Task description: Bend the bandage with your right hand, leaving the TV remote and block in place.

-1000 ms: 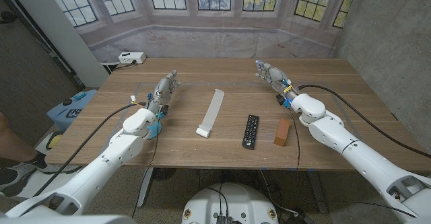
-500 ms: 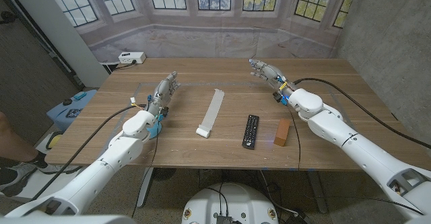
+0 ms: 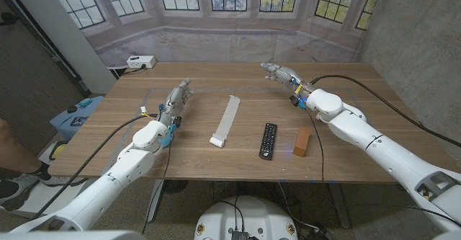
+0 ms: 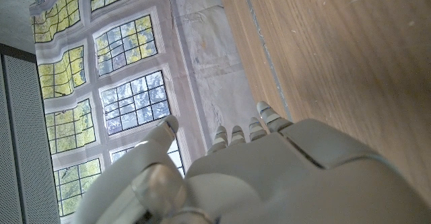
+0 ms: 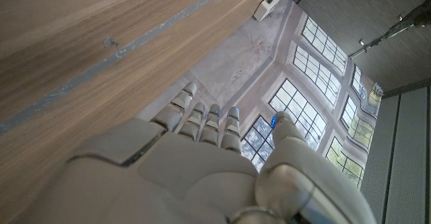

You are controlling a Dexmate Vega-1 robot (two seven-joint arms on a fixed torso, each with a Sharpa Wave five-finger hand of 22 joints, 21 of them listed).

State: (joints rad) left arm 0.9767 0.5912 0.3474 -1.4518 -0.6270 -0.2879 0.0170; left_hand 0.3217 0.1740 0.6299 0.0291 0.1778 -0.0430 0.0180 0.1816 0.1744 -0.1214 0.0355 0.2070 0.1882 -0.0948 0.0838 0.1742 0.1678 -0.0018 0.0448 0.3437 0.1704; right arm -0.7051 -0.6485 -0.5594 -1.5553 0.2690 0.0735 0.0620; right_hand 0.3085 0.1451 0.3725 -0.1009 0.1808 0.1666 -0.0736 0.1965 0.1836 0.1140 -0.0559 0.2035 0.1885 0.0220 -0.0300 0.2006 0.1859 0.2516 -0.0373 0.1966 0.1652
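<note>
Lying straight on the brown wooden table [image 3: 360,89] is the long white cloth bandage [image 3: 226,120], with a small folded end nearest the robot. Just beside it, on the robot's right, lies the black TV remote [image 3: 268,140]. Past the remote sits the small brown wooden block [image 3: 302,141]. The right hand [image 3: 282,73] is up behind the remote, well apart from the bandage, fingers stretched out and holding nothing. The left hand [image 3: 175,100] is on the bandage's other side, fingers out straight, holding nothing too.

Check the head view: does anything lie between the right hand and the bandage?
No. In the head view only bare wood separates the right hand from the bandage. The remote and block lie nearer the front edge, off that line.
</note>
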